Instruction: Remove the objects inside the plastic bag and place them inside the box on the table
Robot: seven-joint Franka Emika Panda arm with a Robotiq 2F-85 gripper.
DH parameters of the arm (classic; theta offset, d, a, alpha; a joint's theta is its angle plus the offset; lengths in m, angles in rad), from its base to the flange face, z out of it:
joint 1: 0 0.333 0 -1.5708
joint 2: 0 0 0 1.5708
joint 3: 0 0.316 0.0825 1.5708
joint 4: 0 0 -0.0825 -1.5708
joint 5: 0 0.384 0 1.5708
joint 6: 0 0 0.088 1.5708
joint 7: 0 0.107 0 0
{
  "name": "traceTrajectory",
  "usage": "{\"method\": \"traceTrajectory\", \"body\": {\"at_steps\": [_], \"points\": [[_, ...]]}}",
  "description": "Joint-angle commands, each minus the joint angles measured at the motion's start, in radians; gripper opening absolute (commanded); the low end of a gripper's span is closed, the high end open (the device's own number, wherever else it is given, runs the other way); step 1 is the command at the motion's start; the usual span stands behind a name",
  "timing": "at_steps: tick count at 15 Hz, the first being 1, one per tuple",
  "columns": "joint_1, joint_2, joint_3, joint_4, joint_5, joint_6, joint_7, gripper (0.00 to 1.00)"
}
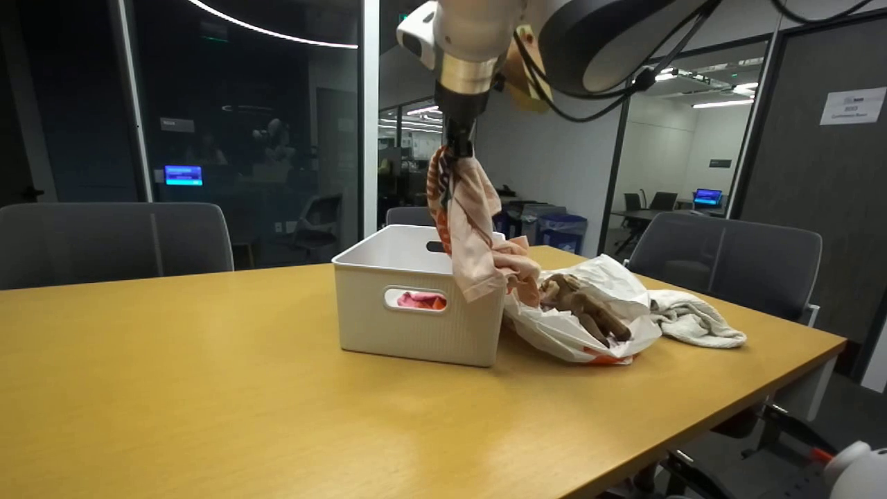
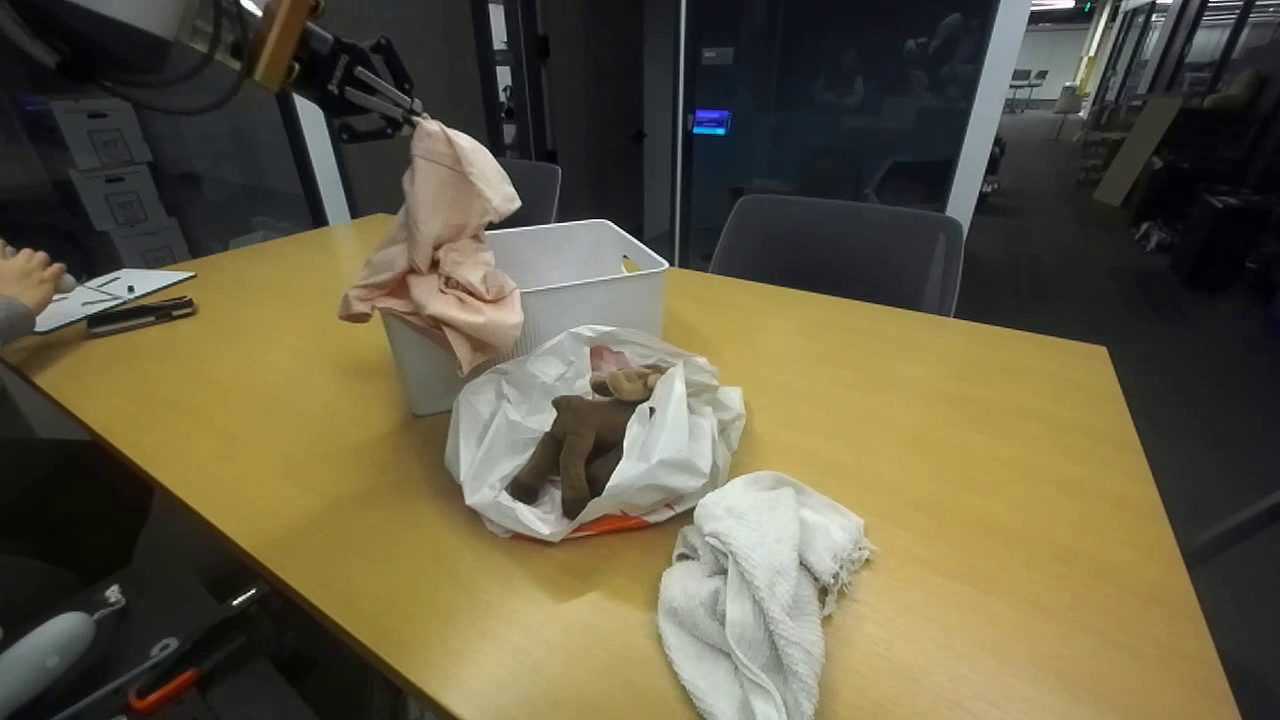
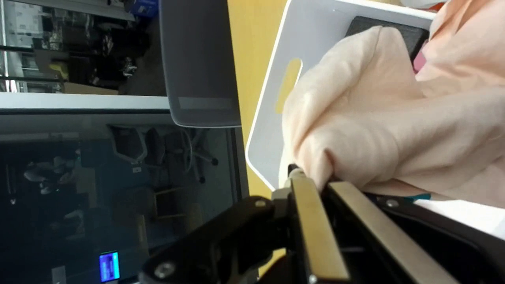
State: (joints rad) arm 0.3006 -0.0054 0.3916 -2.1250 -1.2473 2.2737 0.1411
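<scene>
My gripper (image 1: 459, 147) is shut on a peach cloth (image 1: 475, 229) and holds it up over the white box (image 1: 416, 336). The gripper (image 2: 412, 112) and the hanging cloth (image 2: 450, 230) also show in an exterior view, with the cloth draped over the box's rim and outer side. In the wrist view, the fingers (image 3: 315, 182) pinch a fold of the cloth (image 3: 355, 130). A pink and red thing (image 1: 421, 300) shows through the box's handle hole. The white plastic bag (image 2: 505, 400) lies open beside the box with a brown plush toy (image 2: 590, 430) inside.
A white towel (image 2: 750, 590) lies on the table beside the bag. A dark flat thing (image 3: 400, 34) shows inside the box in the wrist view. Chairs (image 2: 840, 250) stand round the table. A person's hand (image 2: 30, 275) rests by papers (image 2: 115, 290) at the table's edge.
</scene>
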Motion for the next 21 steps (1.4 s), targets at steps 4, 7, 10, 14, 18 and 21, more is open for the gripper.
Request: {"method": "traceTrajectory", "body": {"at_steps": [4,7,10,14,18,21], "points": [[-0.001,0.174,-0.062,0.167,0.076,0.105,-0.051,0.31],[-0.003,0.158,-0.069,0.174,0.199,0.117,-0.071,0.51],[-0.001,0.091,-0.073,0.138,0.299,0.085,-0.093,0.74],[-0.025,-0.064,-0.089,0.023,0.575,0.021,-0.111,1.0],[-0.054,-0.248,-0.153,-0.153,0.891,-0.01,-0.181,1.0],[-0.057,-0.326,-0.225,-0.268,1.11,-0.002,-0.258,1.0]]}}
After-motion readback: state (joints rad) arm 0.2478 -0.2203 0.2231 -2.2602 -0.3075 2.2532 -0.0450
